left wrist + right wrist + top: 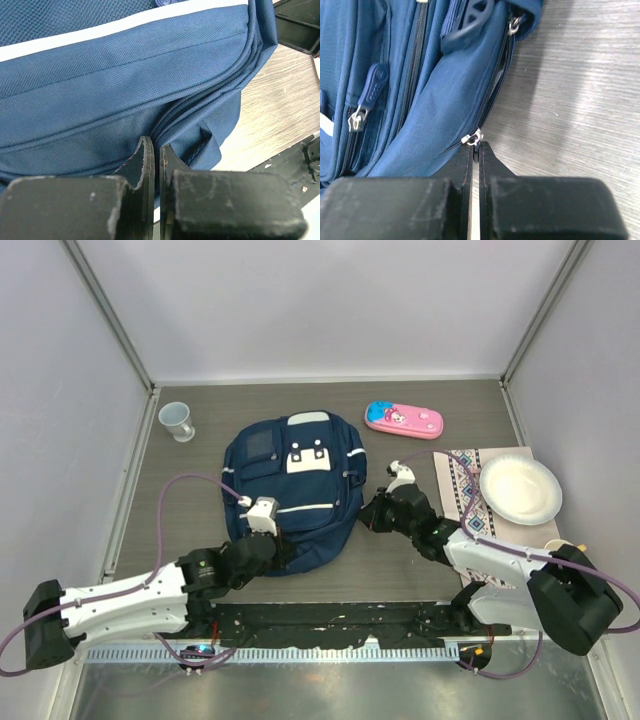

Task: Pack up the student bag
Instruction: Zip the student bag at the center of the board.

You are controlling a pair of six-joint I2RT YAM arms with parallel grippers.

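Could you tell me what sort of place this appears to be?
Probably a robot test booth: plain walls enclose a wood-grain table, with staged props, namely a navy backpack, pink pencil case and cup.

You have soft, even overhead light, faint shadows hugging the student bag [290, 490], a pale glare patch on the worktop [605, 100] in the right wrist view, and slightly soft foregrounds.

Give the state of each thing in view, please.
bag: lying flat, front up
cup: upright
case: closed, lying flat
plate: empty, on mat
mat: spread flat
left gripper: shut, at the bag's edge
right gripper: shut on zip pull at bag's side
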